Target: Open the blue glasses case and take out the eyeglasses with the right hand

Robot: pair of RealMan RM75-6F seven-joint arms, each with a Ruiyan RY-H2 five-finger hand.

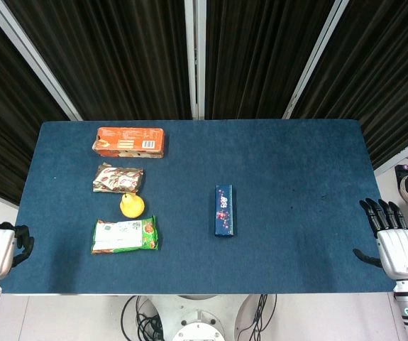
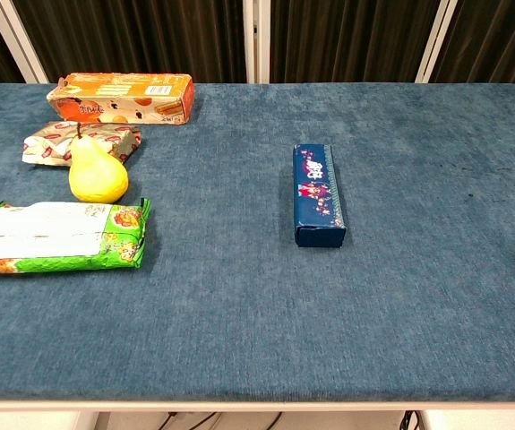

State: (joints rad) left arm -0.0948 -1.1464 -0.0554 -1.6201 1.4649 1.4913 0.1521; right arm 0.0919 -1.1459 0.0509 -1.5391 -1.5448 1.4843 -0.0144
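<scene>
The blue glasses case [image 1: 223, 210] lay closed near the middle of the bench [image 1: 303, 177], its long axis running away from the robot. The right robot hand [image 1: 395, 245] rested at the bench's right edge, released, fingers extended and holding nothing, well apart from the case. The left robot hand [image 1: 1, 245] sat at the left edge; its fingers looked curled, but their state could not be told. The step in hand was judged to be the approach. It was best done by bringing the right robot hand in over the case, aligning the fingers across the narrow width, and locating the lid seam, not visible here, before lifting.
</scene>
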